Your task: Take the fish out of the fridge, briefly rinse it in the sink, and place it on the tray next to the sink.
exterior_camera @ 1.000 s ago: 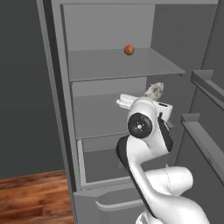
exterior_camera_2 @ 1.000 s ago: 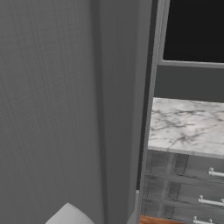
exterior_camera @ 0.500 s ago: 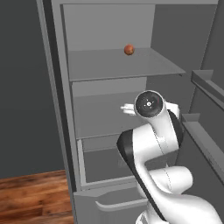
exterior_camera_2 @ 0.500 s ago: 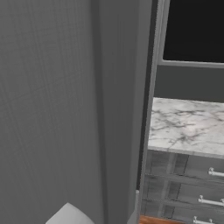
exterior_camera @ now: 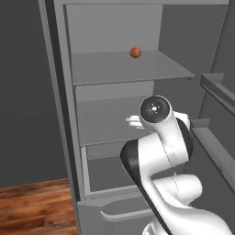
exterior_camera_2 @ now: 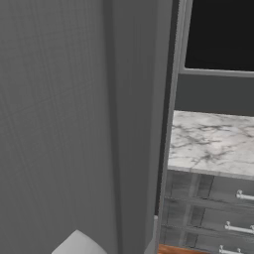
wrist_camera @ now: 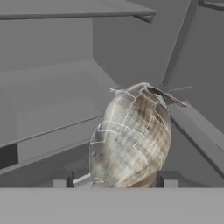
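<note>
1. The tall grey fridge (exterior_camera: 114,69) stands open in the left base view, with flat grey shelves inside and a lower drawer beneath them.
2. A small round orange-red ball (exterior_camera: 135,52) sits toward the back of the upper shelf, well apart from the arm.
3. The white arm with dark joints (exterior_camera: 158,147) rises from the lower right of that view and reaches into the fridge at the level of the middle shelf; its wrist hides most of what lies beyond it.
4. In the hand view, the slim silvery-grey fish (wrist_camera: 131,138) with brownish shading sits directly between the two dark finger tips of the hand (wrist_camera: 116,180), its body running away from the camera and its pointed end toward the fridge interior.
5. One dark finger tip (wrist_camera: 70,179) shows just to the left of the fish and the other just to its right, both close against its sides; the hand is pinching the fish, with the jaws set as far apart as the fish is wide.
6. The fish is off the shelf surface, raised above the grey shelf (wrist_camera: 48,109) and the ledge seen behind it, inside the fridge compartment.
7. In the right base view, the grey outer wall of the fridge (exterior_camera_2: 74,124) takes up the left side.
8. Beside it, a white marble worktop (exterior_camera_2: 213,141) lies over dark drawers with metal handles (exterior_camera_2: 240,228).
</note>
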